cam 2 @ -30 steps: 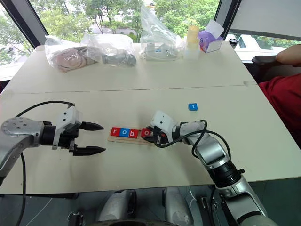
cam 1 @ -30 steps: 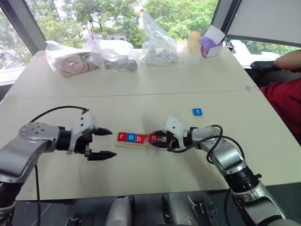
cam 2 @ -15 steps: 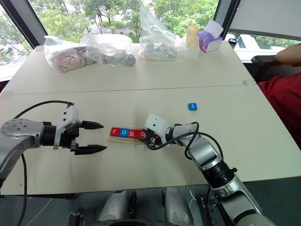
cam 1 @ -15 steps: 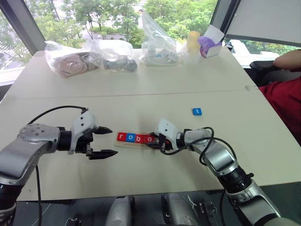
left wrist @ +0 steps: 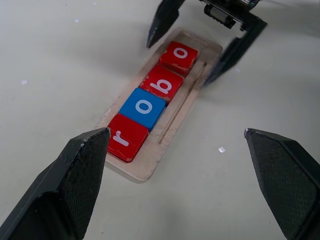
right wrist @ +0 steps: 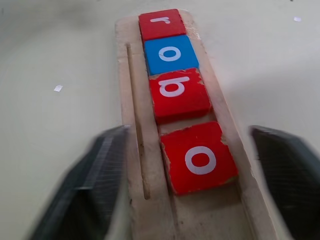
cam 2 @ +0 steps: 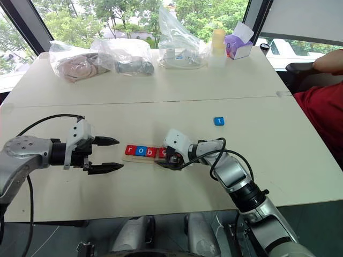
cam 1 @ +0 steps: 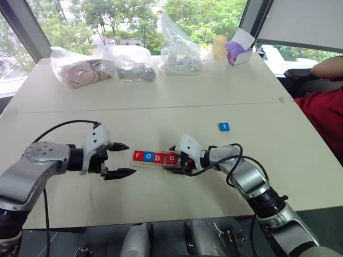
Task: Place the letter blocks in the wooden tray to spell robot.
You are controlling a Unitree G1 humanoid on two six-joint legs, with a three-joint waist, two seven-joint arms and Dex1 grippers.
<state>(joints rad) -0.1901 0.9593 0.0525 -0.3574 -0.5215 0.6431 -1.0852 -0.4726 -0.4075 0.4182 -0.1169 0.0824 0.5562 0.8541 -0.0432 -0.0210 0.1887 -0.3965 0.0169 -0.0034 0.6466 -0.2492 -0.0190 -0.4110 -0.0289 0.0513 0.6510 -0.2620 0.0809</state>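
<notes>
Four tiles sit in the tray (left wrist: 150,167): red r (left wrist: 125,140), blue o (left wrist: 144,107), red b (left wrist: 162,85) and a second, red o (right wrist: 199,157), which lies a little askew with a small gap between it and the b. The right gripper (left wrist: 205,52) straddles that end of the tray with its fingers apart, one on each side of the red o and clamped on nothing; the tile lies free in its slot. The left gripper (cam 1: 119,159) hangs beside the tray's r end, at about 9 o'clock from it on the table (cam 1: 161,101), fingers also spread and empty. The last piece, the blue t (cam 1: 224,127), lies alone on the table at roughly 2 o'clock from the tray, well apart from it. These tiles look light, stiff and flat, likely painted wood with chipped edges, so they should not crush, but being thin and lying flush on a smooth top they offer little to grab. The best hold on the t is probably across two opposite side edges, fingertips brushing the table, since a higher pinch may slide off. The tray looks light too and could shift if nudged, so the empty slot at its end wants a gentle drop from above.
</notes>
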